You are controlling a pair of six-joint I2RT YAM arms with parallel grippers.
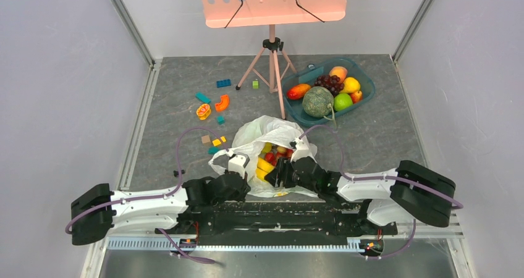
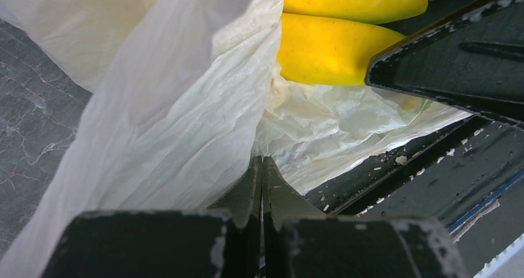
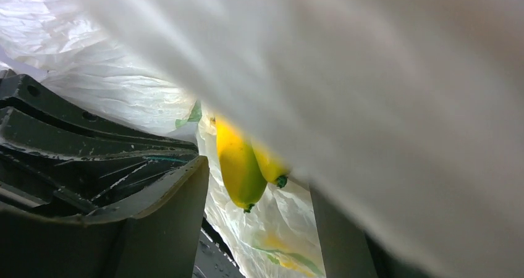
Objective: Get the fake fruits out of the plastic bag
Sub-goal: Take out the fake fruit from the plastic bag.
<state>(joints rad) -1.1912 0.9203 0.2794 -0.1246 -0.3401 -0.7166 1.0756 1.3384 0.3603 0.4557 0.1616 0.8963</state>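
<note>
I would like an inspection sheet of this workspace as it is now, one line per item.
Surface: grey, stone-patterned table.
Job's things: plastic bag lies open near the arms; banana bunch and red balls inside it.
Clutter: toy blocks on the left; blue tray of fruit; tripod stand.
Grippers: left gripper shut on the bag's edge; right gripper open, facing the bananas.
Cables: purple cables loop off both arms.
Surroundings: pale walls.
</note>
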